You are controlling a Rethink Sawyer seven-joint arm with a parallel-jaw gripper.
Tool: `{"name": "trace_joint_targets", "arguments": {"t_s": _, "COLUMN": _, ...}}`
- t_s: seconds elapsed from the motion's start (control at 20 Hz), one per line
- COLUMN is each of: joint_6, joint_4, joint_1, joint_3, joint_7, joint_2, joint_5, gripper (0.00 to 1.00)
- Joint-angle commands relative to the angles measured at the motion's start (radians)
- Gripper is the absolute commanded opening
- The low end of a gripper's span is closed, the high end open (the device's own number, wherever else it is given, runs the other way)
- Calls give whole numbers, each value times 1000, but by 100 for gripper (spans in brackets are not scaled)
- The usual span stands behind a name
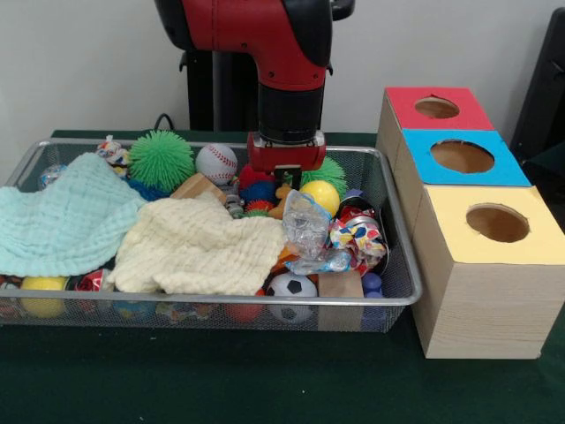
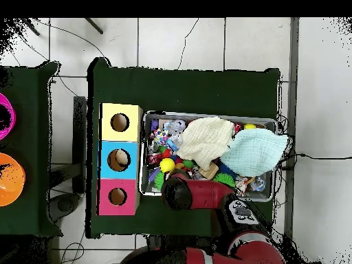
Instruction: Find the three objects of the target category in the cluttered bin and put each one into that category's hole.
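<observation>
Only overhead shows orange bowl (image 2: 11, 179).

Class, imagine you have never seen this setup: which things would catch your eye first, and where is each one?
The red and black arm comes down from above into the far middle of the wire bin, which is crammed with balls and toys. Two cloths lie on top of the clutter: a pale green one at the left and a cream one in the middle. Beside the bin on the right stands a wooden box with red, blue and yellow holes.
</observation>
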Motion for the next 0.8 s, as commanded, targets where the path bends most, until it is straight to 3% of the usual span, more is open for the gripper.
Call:
{"name": "trace_joint_targets", "arguments": {"t_s": 0.05, "joint_6": -80, "joint_4": -44, "joint_1": -12, "joint_3": 52, "joint_7": 208, "joint_2": -9, "joint_5": 53, "gripper": 0}}
{"name": "trace_joint_targets", "arguments": {"t_s": 0.35, "joint_6": -21, "joint_4": -4, "joint_1": -53, "joint_3": 99, "joint_7": 173, "joint_2": -72, "joint_5": 41, "gripper": 0}}
{"name": "trace_joint_targets", "arguments": {"t_s": 0.4, "joint_6": 11, "joint_4": 25, "joint_1": -57, "joint_3": 105, "joint_7": 178, "joint_2": -118, "joint_5": 53, "gripper": 0}}
{"name": "trace_joint_targets", "arguments": {"t_s": 0.55, "joint_6": 34, "joint_4": 51, "joint_1": -29, "joint_3": 78, "joint_7": 199, "joint_2": -175, "joint_5": 76, "gripper": 0}}
{"name": "trace_joint_targets", "arguments": {"t_s": 0.6, "joint_6": 55, "joint_4": 75, "joint_1": -19, "joint_3": 70, "joint_7": 210, "joint_2": -224, "joint_5": 88, "gripper": 0}}
{"name": "trace_joint_targets", "arguments": {"t_s": 0.8, "joint_6": 68, "joint_4": 92, "joint_1": -25, "joint_3": 77, "joint_7": 211, "joint_2": -251, "joint_5": 109, "gripper": 0}}
